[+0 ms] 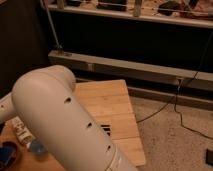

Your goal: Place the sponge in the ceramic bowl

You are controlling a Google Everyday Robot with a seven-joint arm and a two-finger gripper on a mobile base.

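My gripper is out of view; only a thick white arm link [65, 125] shows, filling the lower left and hiding much of the wooden table [107, 97]. At the bottom left edge a dark blue patch [7, 151] shows, which looks like the sponge. A thin reddish rim [16, 159] curves along its right side and may be the ceramic bowl. Whether the sponge lies inside it I cannot tell, as both are cut off by the frame edge.
A small light-blue cup [36, 146] stands beside the arm, with a white labelled packet [20, 131] just behind it. A black bar [105, 129] peeks out right of the arm. Beyond the table's right edge are speckled floor, cables [177, 107] and a dark shelf unit.
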